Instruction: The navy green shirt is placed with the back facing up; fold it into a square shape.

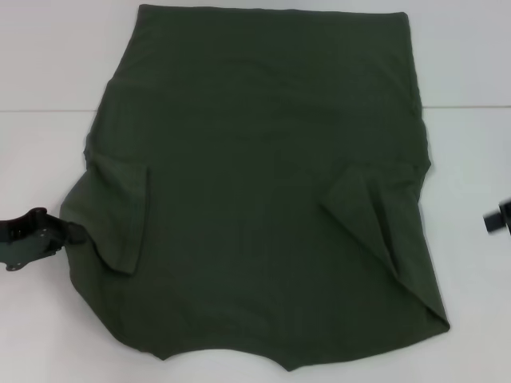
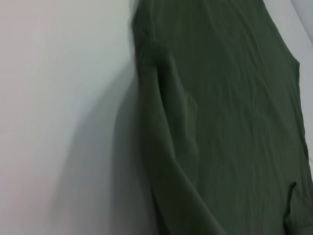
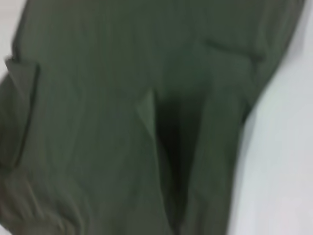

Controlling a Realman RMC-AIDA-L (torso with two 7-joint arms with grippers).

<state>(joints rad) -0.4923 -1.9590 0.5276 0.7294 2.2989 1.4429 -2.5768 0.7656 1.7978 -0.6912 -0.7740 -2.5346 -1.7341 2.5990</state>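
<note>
Left gripper (image 1: 32, 236) at the frame's left edge, holding the navy green shirt (image 1: 263, 199) by its left edge. Right gripper (image 1: 499, 215) barely visible at the right edge, opening unclear. Likely risk: tucked sleeves springing open under an uneven pull.

Navy green shirt (image 1: 263, 199) flat on table, sleeves folded inward.

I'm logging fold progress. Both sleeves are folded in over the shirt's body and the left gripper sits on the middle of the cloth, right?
Not quite. The sleeves are folded in over the navy green shirt, but the head view shows the left gripper at the shirt's left edge, not on its middle.
</note>
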